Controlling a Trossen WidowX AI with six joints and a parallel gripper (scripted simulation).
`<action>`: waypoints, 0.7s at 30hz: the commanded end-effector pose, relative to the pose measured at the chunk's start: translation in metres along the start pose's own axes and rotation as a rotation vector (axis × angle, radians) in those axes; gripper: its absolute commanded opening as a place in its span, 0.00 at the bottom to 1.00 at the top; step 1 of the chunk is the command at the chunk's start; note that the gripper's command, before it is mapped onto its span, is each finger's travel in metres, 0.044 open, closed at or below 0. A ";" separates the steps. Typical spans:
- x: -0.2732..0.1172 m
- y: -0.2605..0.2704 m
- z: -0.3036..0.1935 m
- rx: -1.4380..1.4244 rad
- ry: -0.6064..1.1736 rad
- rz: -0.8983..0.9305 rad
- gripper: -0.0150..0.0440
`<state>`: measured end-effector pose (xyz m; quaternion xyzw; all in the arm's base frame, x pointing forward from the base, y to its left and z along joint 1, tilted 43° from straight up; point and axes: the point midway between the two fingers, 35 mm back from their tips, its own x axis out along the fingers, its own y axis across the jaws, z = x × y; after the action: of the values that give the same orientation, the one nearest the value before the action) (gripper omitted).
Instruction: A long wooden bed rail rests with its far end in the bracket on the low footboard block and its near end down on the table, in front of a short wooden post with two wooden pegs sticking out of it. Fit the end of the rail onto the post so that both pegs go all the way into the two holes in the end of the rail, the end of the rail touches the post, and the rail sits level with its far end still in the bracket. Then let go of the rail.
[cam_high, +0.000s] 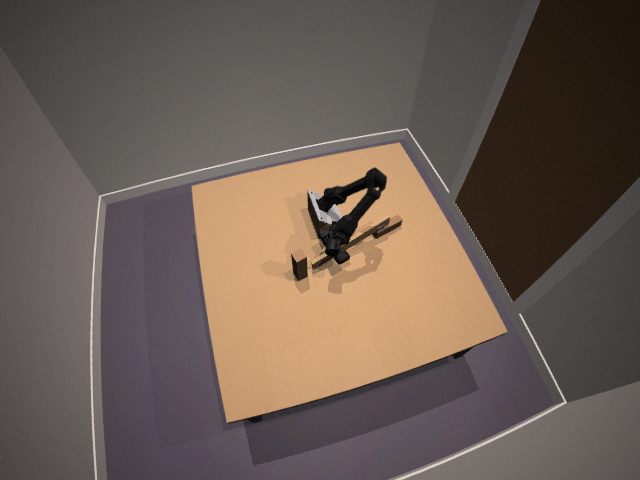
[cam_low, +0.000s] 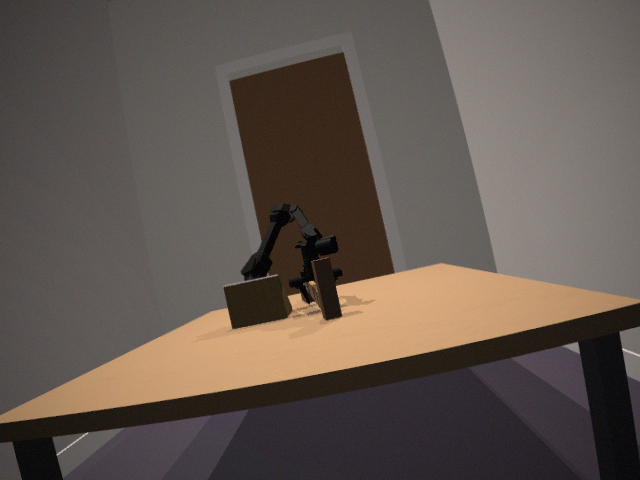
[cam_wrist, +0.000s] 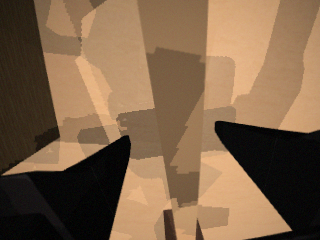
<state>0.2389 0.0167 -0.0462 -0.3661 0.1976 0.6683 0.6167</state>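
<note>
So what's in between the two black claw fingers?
In the wrist view, the rail runs between the claw fingers, untouched, with table showing either side.
</note>
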 end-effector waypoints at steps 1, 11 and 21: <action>0.002 0.001 0.001 0.006 -0.005 0.002 0.78; 0.002 0.001 0.001 0.006 -0.005 0.002 0.37; 0.002 0.001 0.001 0.006 -0.005 0.002 0.25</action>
<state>0.2375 0.0179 -0.0473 -0.3635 0.1988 0.6694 0.6167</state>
